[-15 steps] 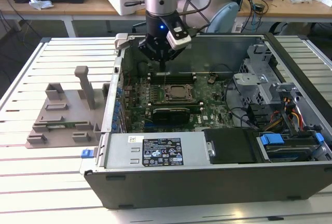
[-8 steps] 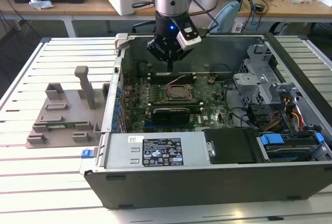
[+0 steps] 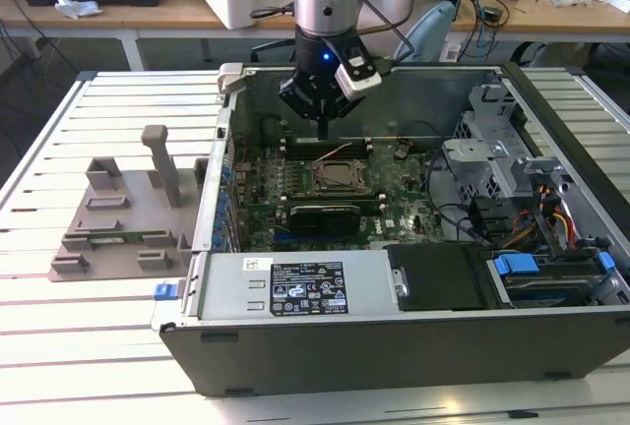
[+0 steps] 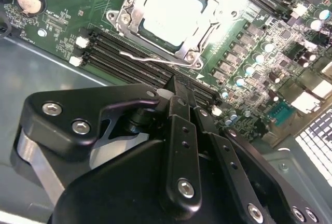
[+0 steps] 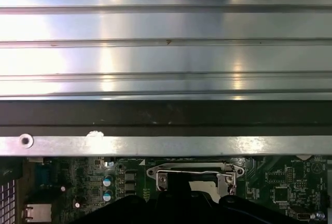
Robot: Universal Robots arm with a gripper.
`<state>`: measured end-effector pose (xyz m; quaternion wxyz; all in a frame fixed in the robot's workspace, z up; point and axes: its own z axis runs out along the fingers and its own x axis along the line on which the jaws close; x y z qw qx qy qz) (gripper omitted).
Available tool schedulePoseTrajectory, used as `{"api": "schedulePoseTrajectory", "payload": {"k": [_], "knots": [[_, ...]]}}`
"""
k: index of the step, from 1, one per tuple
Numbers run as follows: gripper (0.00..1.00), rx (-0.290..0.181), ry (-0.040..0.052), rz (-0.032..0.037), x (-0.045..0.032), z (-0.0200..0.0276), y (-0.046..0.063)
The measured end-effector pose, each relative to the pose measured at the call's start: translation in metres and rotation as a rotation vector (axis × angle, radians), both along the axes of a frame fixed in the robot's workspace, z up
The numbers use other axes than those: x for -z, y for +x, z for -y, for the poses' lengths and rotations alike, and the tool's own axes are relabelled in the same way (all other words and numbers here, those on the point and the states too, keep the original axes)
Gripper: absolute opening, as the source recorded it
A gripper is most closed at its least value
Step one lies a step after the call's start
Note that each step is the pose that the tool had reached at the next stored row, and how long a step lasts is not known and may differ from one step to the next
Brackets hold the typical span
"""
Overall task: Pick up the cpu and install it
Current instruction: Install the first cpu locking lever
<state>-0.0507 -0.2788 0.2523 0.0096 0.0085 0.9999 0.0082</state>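
- Slatted metal worktop (image 3: 118,336) carrying open computer case (image 3: 413,341); grey holder block (image 3: 123,213) near worktop's edge on the exterior view's left.
- Gripper (image 3: 322,130) poised above motherboard (image 3: 394,211), at case's far wall; fingers (image 4: 179,112) pressed together, nothing between.
- Cpu (image 4: 174,16) seated in socket, silver top up, metal frame around it.

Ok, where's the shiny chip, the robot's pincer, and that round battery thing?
cpu (image 4: 168,19): second wrist view, middle of its silver top, sitting in the socket.
pincer (image 3: 323,133): exterior view, tip of its fingers above the board.
battery (image 4: 28,1): second wrist view, its round face.
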Motion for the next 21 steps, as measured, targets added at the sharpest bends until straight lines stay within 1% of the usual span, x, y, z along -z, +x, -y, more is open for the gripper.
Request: {"api": "schedulePoseTrajectory", "payload": {"k": [11, 19, 21], "knots": [[0.11, 0.000, 0.0000, -0.0005, 0.0113, 0.0000, 0.001], [0.11, 0.000, -0.0001, -0.0007, 0.0176, 0.0000, 0.001], [0.11, 0.000, -0.0001, -0.0010, 0.0221, 0.0000, 0.001]]}}
